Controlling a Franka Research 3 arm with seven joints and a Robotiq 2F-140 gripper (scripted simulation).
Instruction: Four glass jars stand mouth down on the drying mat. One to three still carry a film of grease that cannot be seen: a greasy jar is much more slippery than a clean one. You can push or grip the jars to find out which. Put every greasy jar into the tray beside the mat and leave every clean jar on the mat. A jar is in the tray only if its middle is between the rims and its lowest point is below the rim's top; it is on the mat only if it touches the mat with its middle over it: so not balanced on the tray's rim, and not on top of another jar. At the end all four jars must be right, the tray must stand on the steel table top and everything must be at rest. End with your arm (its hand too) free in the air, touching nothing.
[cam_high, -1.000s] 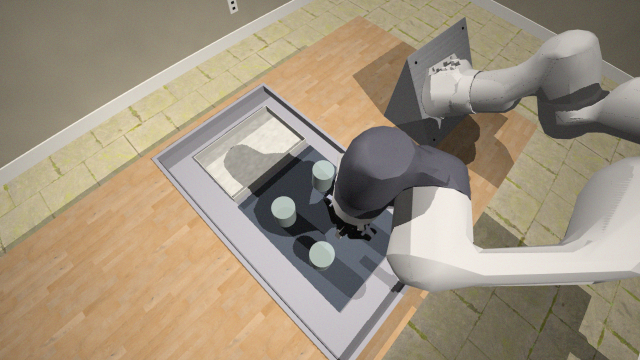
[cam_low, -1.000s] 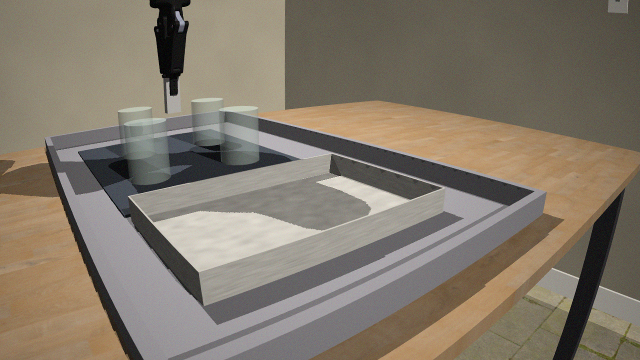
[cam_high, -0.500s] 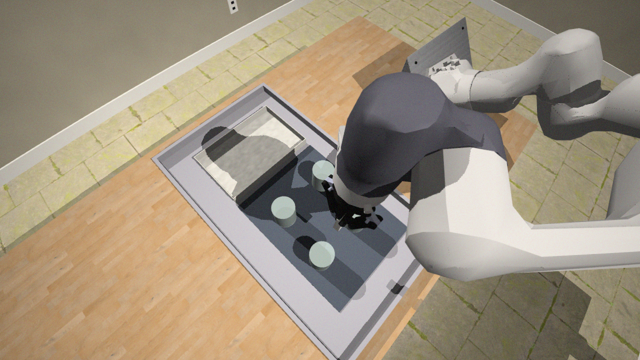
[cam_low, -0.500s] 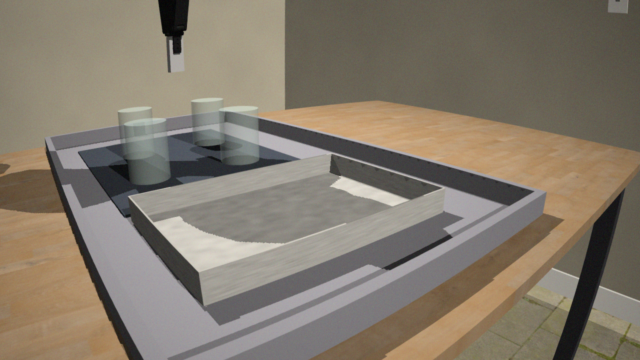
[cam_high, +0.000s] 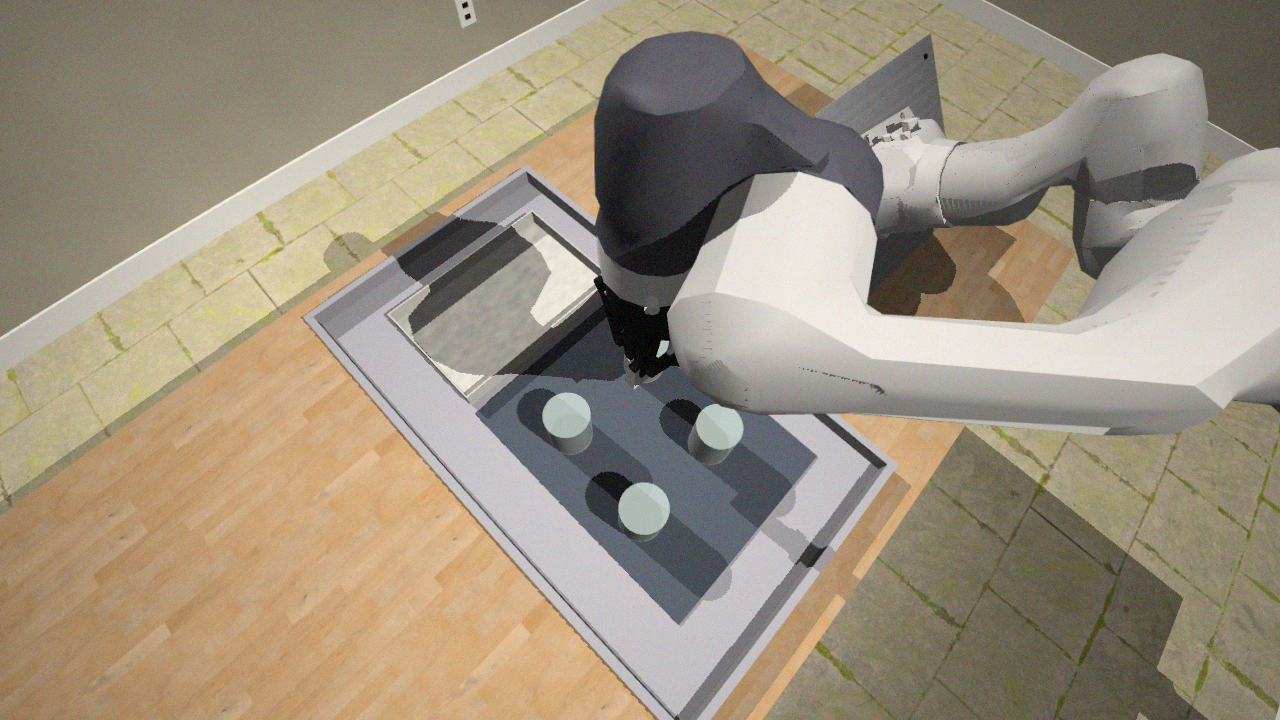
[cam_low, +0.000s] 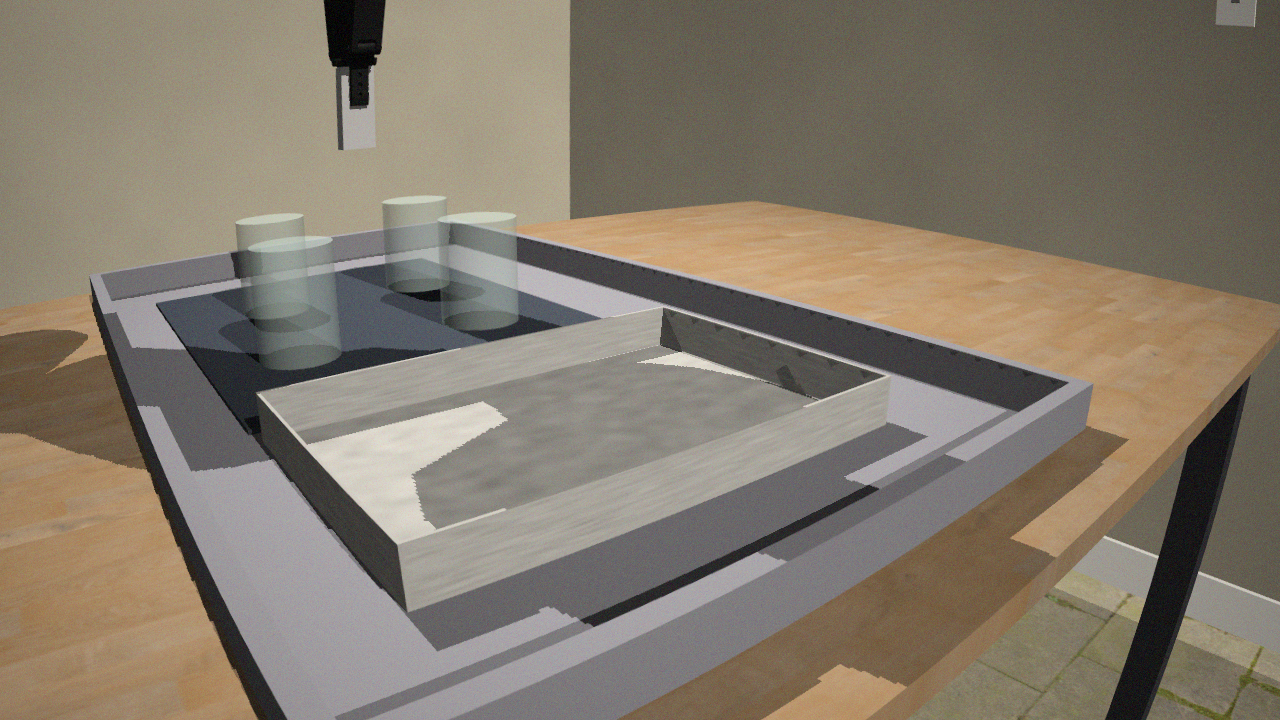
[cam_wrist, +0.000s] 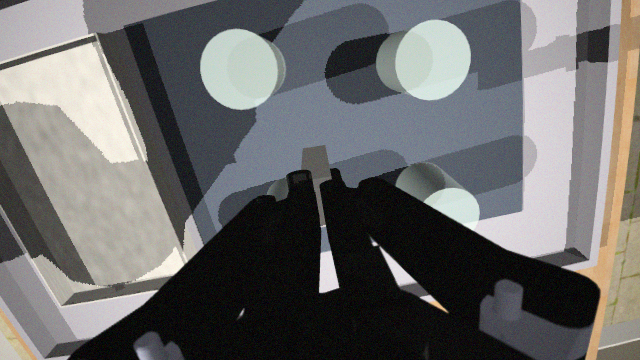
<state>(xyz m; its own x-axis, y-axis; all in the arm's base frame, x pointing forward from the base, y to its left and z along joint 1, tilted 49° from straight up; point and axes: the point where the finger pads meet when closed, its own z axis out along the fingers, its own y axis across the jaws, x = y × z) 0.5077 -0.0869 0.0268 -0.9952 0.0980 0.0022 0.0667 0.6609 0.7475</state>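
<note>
Four clear glass jars stand mouth down on the dark mat (cam_high: 644, 474). In the top view I see three jars: one near the tray, one by my arm (cam_high: 716, 432), one at the front (cam_high: 643, 510); the fourth is hidden under my wrist. In the exterior view all four jars show (cam_low: 270, 264) (cam_low: 293, 300) (cam_low: 414, 241) (cam_low: 477, 268). My gripper (cam_low: 356, 116) is shut and empty, well above the jar tops. In the wrist view its tips (cam_wrist: 315, 160) hang over the mat, and they partly hide one jar (cam_wrist: 277, 190). The tray (cam_low: 581, 429) is empty.
The tray (cam_high: 501, 300) stands beside the mat on the grey steel top (cam_high: 581, 591), which has a raised rim all round. A wooden table carries it. My arm's grey mounting plate (cam_high: 895, 89) stands at the far side.
</note>
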